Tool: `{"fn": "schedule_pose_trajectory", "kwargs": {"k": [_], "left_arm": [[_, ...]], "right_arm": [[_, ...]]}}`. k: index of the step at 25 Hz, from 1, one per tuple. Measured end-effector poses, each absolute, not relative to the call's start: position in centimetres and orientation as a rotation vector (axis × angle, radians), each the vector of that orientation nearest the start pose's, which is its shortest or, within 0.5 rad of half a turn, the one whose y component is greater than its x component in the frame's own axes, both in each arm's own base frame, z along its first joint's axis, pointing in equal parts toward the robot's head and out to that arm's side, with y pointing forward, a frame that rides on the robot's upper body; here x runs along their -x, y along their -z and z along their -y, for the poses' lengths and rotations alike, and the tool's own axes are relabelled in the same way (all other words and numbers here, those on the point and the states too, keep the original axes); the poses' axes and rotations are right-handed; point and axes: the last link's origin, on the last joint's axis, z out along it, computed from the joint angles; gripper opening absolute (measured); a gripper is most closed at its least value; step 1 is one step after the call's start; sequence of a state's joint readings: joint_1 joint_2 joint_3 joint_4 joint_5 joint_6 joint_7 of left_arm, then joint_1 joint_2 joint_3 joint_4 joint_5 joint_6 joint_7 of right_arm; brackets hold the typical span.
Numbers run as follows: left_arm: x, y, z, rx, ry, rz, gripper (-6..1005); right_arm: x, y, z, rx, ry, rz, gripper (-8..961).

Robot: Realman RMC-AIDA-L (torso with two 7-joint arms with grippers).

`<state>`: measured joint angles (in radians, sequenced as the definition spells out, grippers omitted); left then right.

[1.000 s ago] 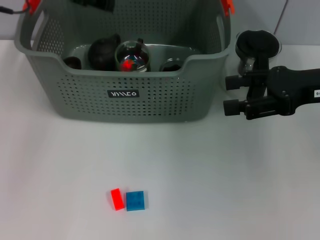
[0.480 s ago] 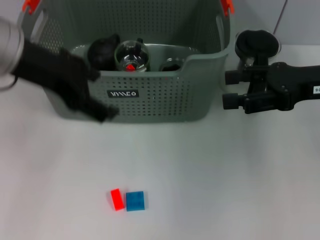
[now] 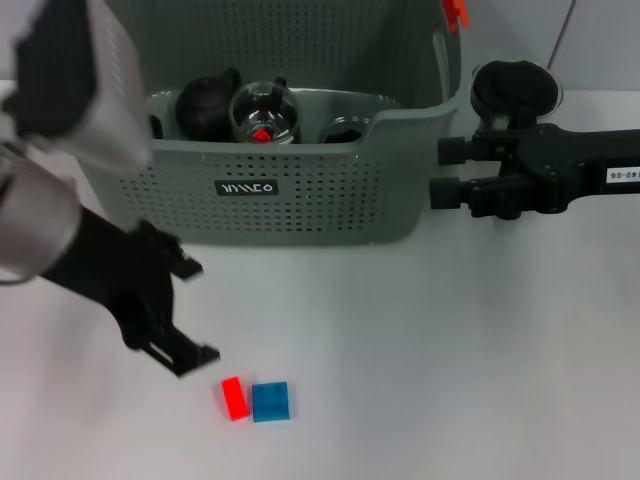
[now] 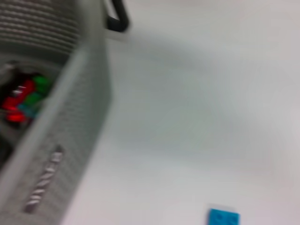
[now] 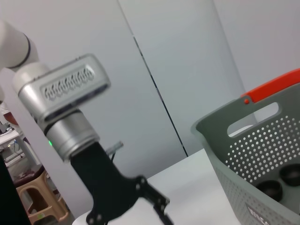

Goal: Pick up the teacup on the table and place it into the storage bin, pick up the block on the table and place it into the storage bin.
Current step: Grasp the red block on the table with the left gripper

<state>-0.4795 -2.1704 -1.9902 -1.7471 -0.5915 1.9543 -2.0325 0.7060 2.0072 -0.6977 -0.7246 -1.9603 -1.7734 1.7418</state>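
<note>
Since half a second ago, the left gripper [image 3: 185,315] has dropped from the bin [image 3: 300,205] toward the near red block [image 3: 233,398] and blue block [image 3: 271,402], fingers spread and empty. Block pickup seems under way; next it must close on one. The right gripper [image 3: 447,171] waits right of the bin, open.

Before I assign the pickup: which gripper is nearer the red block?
Left. The left gripper is still above and short of the red block; the right gripper is far off, beside the bin.
</note>
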Motion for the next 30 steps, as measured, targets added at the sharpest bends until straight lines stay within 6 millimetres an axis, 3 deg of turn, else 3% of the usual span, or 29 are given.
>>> {"fn": "schedule_pose_trajectory", "kwargs": {"k": [14,22,30], "left_arm": [[17.9,1.7,-30.3,2.899,-0.722,0.358,933],[18.5,4.2,-30.1,2.884,-0.76,0.368,923],[18.7,5.2,-30.0,2.885,-0.789,0.385,913]], "right_arm": [[-18.9,-3.4,-36.2,2.91,-0.854,-0.761,925],[-19.1,-3.6,-36.3,2.901,-0.845,-0.757,926],[-19.2,-3.7,-36.4,2.894,-0.841,-0.761,926]]}}
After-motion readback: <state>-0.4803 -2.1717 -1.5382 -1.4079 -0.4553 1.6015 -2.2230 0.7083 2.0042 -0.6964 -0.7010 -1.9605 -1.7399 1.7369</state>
